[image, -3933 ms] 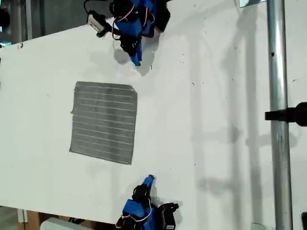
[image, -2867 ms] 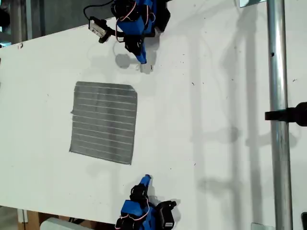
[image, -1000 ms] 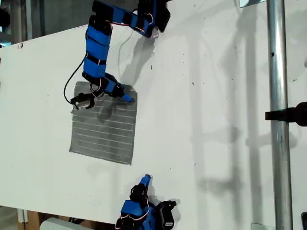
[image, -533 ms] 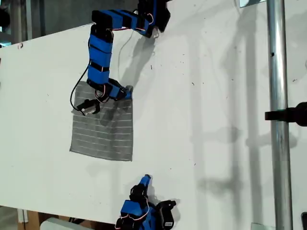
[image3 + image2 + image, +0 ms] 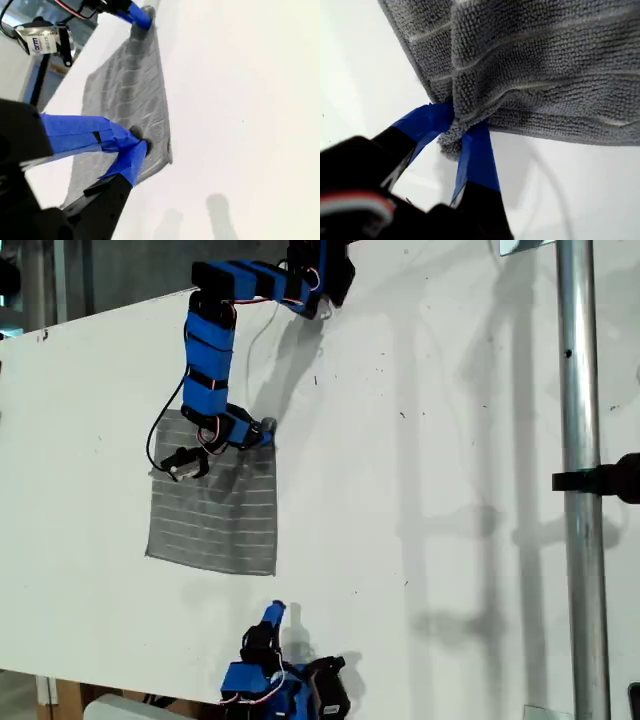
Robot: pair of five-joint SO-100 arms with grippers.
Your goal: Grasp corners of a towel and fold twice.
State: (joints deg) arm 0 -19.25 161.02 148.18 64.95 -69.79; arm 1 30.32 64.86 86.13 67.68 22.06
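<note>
A corner (image 5: 451, 142) of the towel (image 5: 215, 510) is being pinched by my first gripper (image 5: 457, 131) on the white table (image 5: 450, 490). My second gripper (image 5: 134, 142), jaws nearly together on nothing, is being held near the towel's opposite edge.

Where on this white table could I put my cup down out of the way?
The widest bare stretch of table lies between the towel and the metal pole. It is crowded around the towel, where my first gripper pinches a corner.
</note>
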